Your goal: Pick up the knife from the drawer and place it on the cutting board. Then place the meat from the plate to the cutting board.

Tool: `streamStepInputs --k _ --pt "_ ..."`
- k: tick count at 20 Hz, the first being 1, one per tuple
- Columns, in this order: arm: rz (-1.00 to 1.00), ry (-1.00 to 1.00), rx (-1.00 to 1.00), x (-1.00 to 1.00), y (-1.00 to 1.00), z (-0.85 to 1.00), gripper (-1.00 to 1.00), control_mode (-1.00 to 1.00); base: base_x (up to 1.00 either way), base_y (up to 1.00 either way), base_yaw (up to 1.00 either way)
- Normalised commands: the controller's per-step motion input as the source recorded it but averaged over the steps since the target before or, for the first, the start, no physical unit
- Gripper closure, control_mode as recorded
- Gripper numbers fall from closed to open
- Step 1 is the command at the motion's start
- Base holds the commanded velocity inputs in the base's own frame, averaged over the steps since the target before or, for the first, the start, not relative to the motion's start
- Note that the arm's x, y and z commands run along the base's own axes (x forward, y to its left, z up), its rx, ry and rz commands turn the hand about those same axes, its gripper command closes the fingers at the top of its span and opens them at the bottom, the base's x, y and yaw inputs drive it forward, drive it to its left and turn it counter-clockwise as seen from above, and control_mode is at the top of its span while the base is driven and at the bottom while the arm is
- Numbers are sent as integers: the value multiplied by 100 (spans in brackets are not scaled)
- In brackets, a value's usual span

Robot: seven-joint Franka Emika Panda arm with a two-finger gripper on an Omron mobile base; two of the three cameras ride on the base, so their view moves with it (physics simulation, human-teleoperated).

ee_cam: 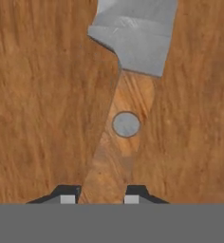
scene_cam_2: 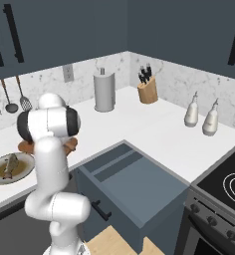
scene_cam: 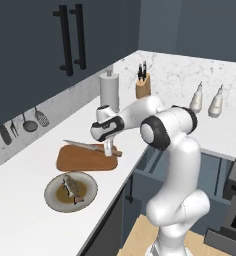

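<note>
Plate [scene_cam: 54, 199]: at seven o'clock in the left base view, on the white counter; round, raised rim, brownish centre.
Meat [scene_cam: 72, 187]: a small streaked chunk on the plate. Judged soft, light and somewhat slick; best taken across its narrow width, squarely from above.
Cutting board [scene_cam: 80, 160]: at seven o'clock from the arm's wrist, just beyond the plate; flat, brown, rounded corners.
Knife [ee_cam: 128, 71]: lies flat on the cutting board. In the hand view the grey blade points to twelve o'clock and the wooden handle, with one round rivet, runs down to six o'clock. Judged stiff, light and thin; the handle is the place to hold, since the blade is smooth and sharp.
Gripper [ee_cam: 98, 198]: directly over the knife handle, one finger tip on each side of it, the jaws close about it. Whether they clasp the handle or have just let go cannot be told.
Drawer [scene_cam_2: 134, 187]: at five o'clock in the right base view, pulled open; blue-grey, with dividers.
Writing: no brand, label or lettering can be read anywhere.
</note>
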Motion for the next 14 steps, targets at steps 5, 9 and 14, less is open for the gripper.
streamStepInputs --k 5,9,14 --pt "0 1 -2 8 40 -8 100 -100 0 0 0" --pt "0 0 0 -17 0 -2 -100 -100 0 0 0" --pt "0 -3 10 -82 -11 32 -100 -100 0 0 0"
